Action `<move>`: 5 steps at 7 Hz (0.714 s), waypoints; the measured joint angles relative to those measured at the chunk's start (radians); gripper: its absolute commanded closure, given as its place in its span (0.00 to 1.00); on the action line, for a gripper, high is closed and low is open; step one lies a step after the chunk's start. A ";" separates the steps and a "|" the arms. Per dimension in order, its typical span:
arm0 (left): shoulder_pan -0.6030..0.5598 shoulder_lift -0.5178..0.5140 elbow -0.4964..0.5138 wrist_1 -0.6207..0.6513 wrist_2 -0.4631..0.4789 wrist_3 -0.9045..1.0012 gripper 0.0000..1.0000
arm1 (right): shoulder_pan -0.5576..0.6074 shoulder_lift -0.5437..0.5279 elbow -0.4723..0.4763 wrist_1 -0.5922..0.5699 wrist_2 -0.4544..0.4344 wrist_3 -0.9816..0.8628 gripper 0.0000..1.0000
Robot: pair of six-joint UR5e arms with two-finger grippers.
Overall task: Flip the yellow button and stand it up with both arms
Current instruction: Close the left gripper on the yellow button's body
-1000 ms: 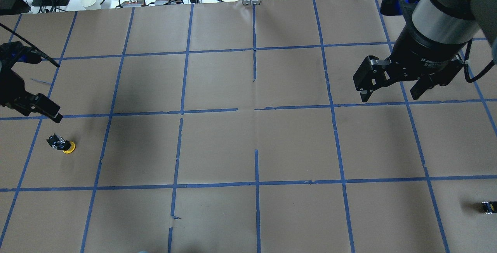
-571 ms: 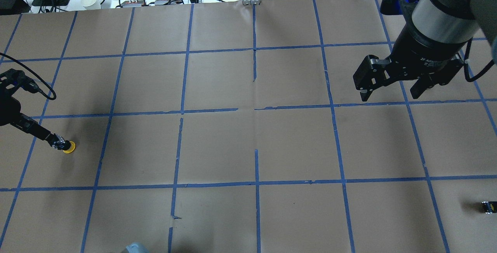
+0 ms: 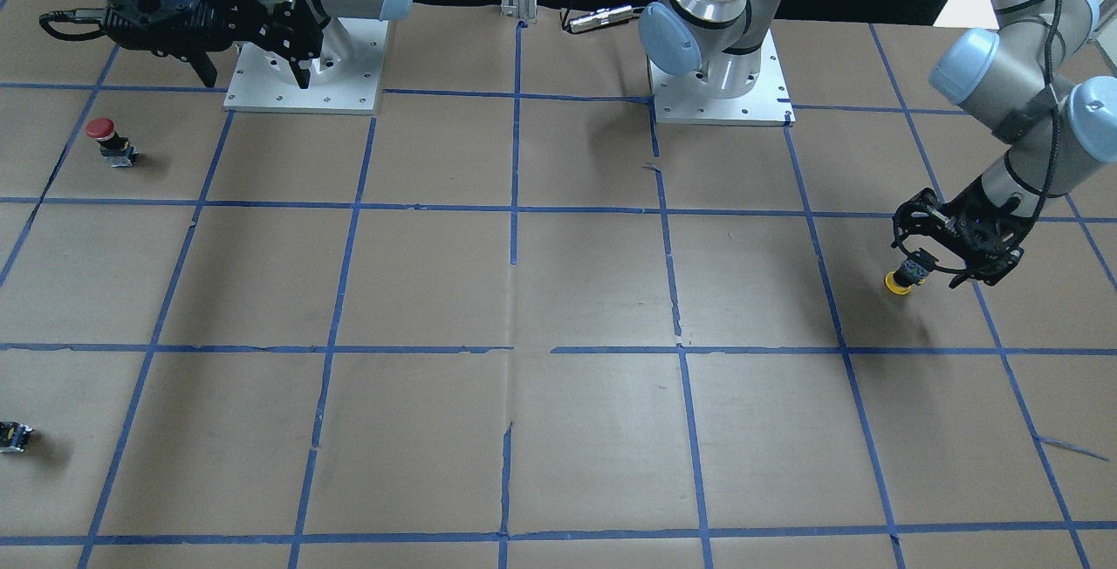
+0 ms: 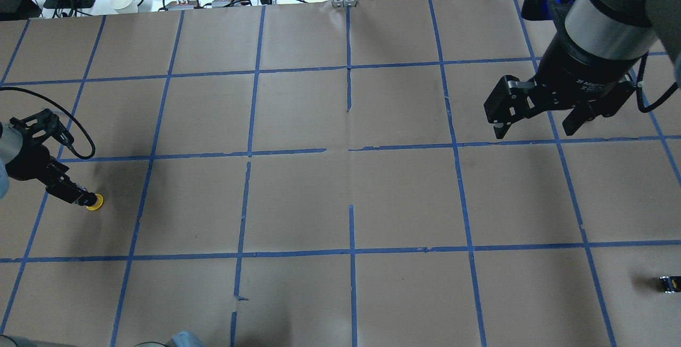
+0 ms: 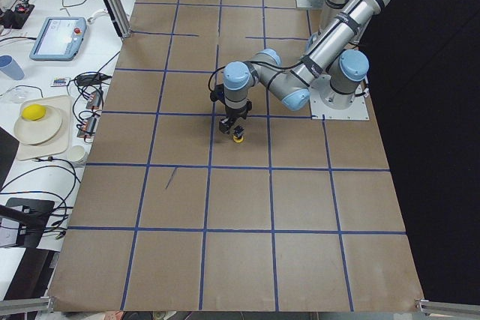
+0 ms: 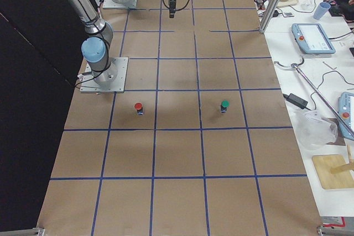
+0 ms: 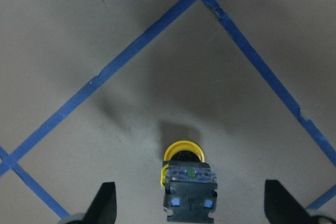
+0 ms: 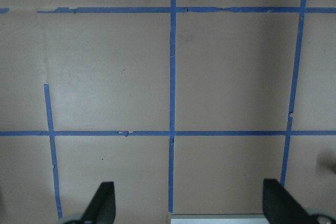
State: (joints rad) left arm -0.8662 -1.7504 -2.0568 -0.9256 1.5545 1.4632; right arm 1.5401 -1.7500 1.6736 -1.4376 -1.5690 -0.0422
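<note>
The yellow button (image 7: pixel 182 153) rests with its yellow cap on the brown paper and its black and grey body (image 7: pixel 190 192) tipped up toward the camera. It sits at the table's left side (image 4: pixel 94 206), and also shows in the front view (image 3: pixel 899 283) and the left side view (image 5: pixel 238 138). My left gripper (image 7: pixel 190 208) is open and low over it, its fingers (image 7: pixel 105 203) on either side of the body and apart from it; it also shows overhead (image 4: pixel 74 193). My right gripper (image 4: pixel 534 129) hangs open and empty high over the far right, with only paper in its wrist view (image 8: pixel 190 208).
A red-capped button (image 3: pixel 102 128) stands near the right arm's base. A green-capped button (image 6: pixel 224 105) stands further out on that side. The red-capped button's dark body shows at the right edge of the top view. Blue tape lines grid the brown paper (image 4: pixel 351 192).
My left gripper has come down and forward onto the yellow button and now straddles its body. The button has not moved. The right arm has stayed still.
</note>
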 measured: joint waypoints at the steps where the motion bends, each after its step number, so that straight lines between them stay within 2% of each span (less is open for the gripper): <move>1: 0.003 -0.005 -0.016 0.031 0.009 0.002 0.08 | 0.000 0.000 0.000 0.000 0.001 0.000 0.00; 2: 0.005 -0.011 -0.024 0.050 0.024 0.002 0.10 | 0.000 0.000 0.000 -0.001 -0.001 -0.003 0.00; 3: 0.005 -0.015 -0.028 0.057 0.033 0.003 0.17 | 0.000 0.002 0.000 -0.003 0.001 -0.008 0.00; 4: 0.006 -0.017 -0.031 0.059 0.036 0.002 0.38 | 0.000 0.004 0.000 -0.005 0.005 -0.007 0.00; 5: 0.006 -0.018 -0.034 0.060 0.042 0.003 0.48 | 0.000 0.005 0.000 -0.007 0.009 -0.002 0.00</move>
State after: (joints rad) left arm -0.8606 -1.7681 -2.0905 -0.8655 1.5964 1.4661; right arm 1.5401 -1.7451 1.6739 -1.4451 -1.5600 -0.0445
